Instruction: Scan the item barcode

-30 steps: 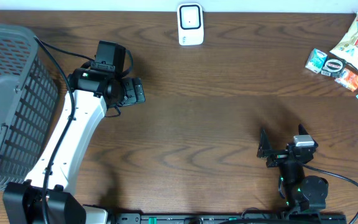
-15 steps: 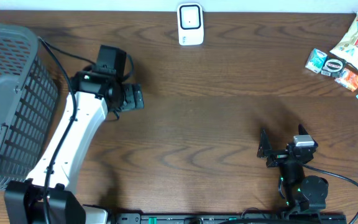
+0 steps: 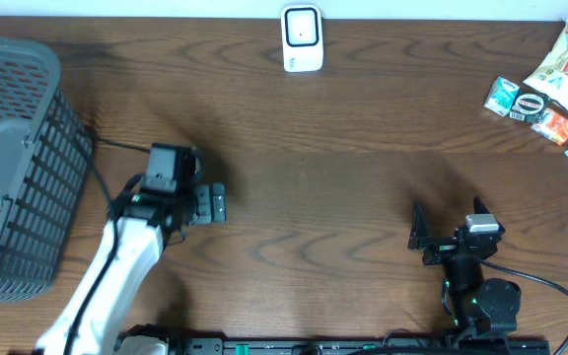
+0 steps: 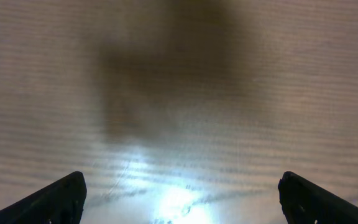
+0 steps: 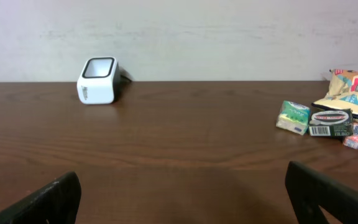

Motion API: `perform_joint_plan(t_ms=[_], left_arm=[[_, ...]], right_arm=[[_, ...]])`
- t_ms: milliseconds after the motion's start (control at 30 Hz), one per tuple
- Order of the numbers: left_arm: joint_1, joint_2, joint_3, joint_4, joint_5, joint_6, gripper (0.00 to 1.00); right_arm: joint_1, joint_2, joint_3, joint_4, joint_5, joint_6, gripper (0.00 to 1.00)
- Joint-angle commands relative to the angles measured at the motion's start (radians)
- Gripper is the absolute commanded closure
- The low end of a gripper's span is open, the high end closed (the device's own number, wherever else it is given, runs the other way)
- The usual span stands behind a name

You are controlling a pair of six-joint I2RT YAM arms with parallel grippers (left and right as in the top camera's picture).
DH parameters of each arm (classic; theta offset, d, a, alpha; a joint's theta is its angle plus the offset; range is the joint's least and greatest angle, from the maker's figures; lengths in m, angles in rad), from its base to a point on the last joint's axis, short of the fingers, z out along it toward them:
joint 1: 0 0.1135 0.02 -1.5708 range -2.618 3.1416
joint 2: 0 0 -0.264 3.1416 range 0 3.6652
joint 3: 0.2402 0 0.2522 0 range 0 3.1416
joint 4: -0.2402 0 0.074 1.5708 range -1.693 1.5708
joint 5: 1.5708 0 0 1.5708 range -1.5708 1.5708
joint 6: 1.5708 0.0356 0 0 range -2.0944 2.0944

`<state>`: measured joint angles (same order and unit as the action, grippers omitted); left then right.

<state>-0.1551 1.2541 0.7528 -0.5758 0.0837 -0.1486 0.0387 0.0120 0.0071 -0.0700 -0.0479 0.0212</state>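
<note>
Nearest, right of centre, the right gripper [image 3: 419, 237] sits above the table [image 3: 343, 187] with its jaws spread wide, holding nothing. Left of it and slightly farther, the left gripper [image 3: 215, 202] faces the wood closely, likewise released and empty. A grey basket [image 3: 28, 118] fills the left edge. The snack packets [image 3: 531, 104] lie untouched at the far right, well apart from both grippers. The white scanner [image 3: 302, 37] stands at the far edge, near the centre.

A: Left arm [image 3: 126, 261] is showing a white shell with black wrist joints.
B: Right arm [image 3: 481, 296] is appearing all black, green lights [image 3: 450, 288] glowing, black cable [image 3: 560, 284] looping off.
</note>
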Motion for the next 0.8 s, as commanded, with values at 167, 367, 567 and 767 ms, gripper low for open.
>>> perform_joint_plan(t_ms=[167, 367, 567, 767], left_arm=[[0.067, -0.238, -0.031, -0.017, 0.030, 0.059, 0.02], [0.095, -0.381, -0.136, 0.042, 0.081, 0.172, 0.02], [0.109, -0.560, -0.326, 0.206, 0.096, 0.190, 0.02], [0.109, -0.834, -0.426, 0.206, 0.084, 0.191, 0.03]], right_arm=[[-0.005, -0.006, -0.002, -0.004, 0.012, 0.015, 0.01], [-0.005, -0.006, -0.002, -0.004, 0.012, 0.015, 0.01], [-0.005, -0.006, -0.002, -0.004, 0.012, 0.015, 0.01], [-0.005, -0.006, -0.002, -0.004, 0.012, 0.015, 0.01]])
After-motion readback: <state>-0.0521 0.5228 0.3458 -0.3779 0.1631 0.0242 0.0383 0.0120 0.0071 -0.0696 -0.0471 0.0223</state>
